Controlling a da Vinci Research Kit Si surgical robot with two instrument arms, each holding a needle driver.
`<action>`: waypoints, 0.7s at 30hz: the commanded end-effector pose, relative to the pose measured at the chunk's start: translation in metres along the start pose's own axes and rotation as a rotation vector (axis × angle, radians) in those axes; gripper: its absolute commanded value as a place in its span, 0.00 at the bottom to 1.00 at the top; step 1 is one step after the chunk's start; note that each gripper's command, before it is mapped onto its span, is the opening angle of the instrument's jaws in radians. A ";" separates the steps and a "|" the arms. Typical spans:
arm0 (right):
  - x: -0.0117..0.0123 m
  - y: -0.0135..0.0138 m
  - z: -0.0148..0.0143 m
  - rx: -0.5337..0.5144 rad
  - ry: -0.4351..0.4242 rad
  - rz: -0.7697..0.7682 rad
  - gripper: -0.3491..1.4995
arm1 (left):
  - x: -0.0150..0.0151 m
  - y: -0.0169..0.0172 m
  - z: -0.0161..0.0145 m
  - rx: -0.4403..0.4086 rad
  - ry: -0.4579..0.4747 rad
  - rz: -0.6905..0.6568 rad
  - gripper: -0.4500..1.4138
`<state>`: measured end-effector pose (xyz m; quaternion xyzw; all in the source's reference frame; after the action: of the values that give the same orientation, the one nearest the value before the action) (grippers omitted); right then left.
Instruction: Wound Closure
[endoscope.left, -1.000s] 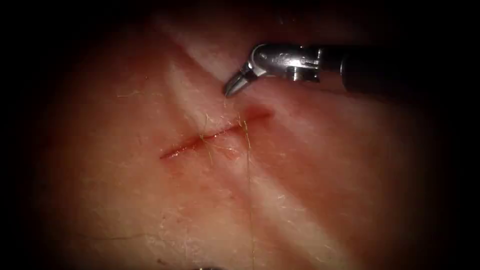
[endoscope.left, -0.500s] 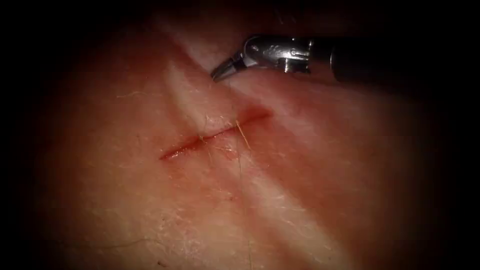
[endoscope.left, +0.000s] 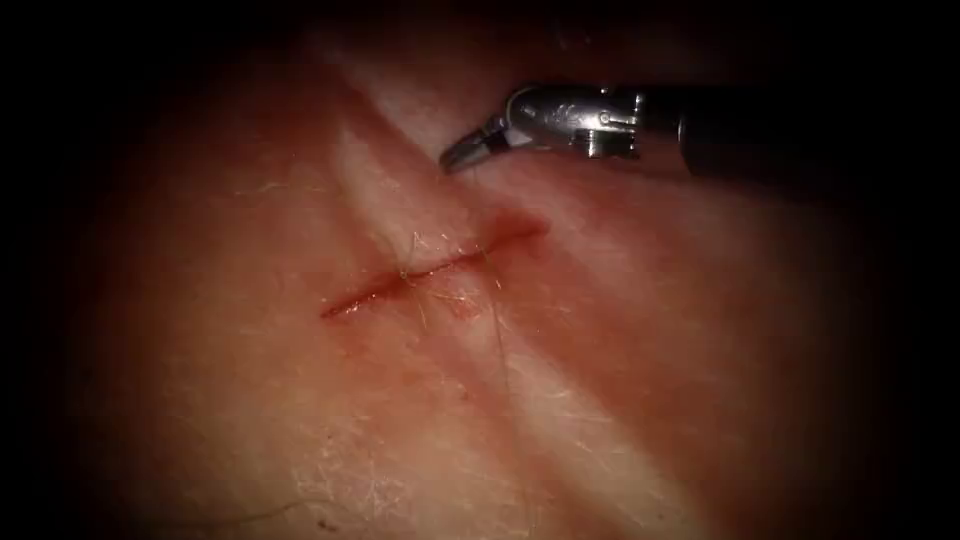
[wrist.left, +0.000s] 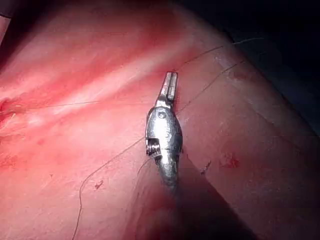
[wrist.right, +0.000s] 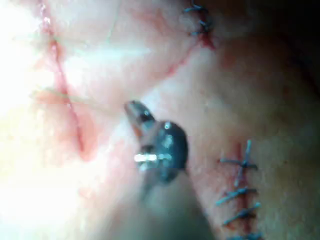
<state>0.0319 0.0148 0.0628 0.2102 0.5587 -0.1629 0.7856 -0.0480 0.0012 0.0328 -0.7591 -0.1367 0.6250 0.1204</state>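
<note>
Centrally, the cut (endoscope.left: 430, 270) lay as a slanted red line across the tissue (endoscope.left: 250, 400), with thread (endoscope.left: 497, 300) crossing it near its middle and trailing down the near side. A short tuft of thread ends (endoscope.left: 412, 250) stood at the crossing, which I judged to be a stitch already placed. I could make out no needle, so I could not say where it was or whether it sat in the tissue.

My right tool (endoscope.left: 462, 153) hovered beyond the cut, above its right end, jaws pressed together on the thread running to the cut, tip angled down toward the tissue; I judged it was held clear to leave the stitch line visible. In the right wrist view the same tool (wrist.right: 134, 111) pointed toward the cut (wrist.right: 65, 100), with older blue stitches (wrist.right: 239, 192) off to one side.

My left tool (wrist.left: 171, 82) stood over the tissue with thread (wrist.left: 107, 162) running close past it; its jaws looked pressed together, and I could not tell whether thread was caught between them.
</note>
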 end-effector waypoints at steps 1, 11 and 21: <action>-0.0001 0.0011 0.0005 -0.003 0.000 -0.004 0.00 | -0.0008 0.0002 0.0004 -0.001 0.001 -0.001 0.00; -0.0002 0.0016 0.0009 0.000 -0.012 -0.001 0.00 | -0.0023 0.0008 0.0004 -0.002 0.002 -0.012 0.00; 0.0002 0.0014 0.0012 -0.001 -0.009 0.004 0.00 | -0.0021 0.0007 0.0003 -0.006 0.007 -0.026 0.00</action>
<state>0.0328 0.0148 0.0630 0.2104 0.5560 -0.1589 0.7882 -0.0480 0.0012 0.0334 -0.7608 -0.1528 0.6177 0.1278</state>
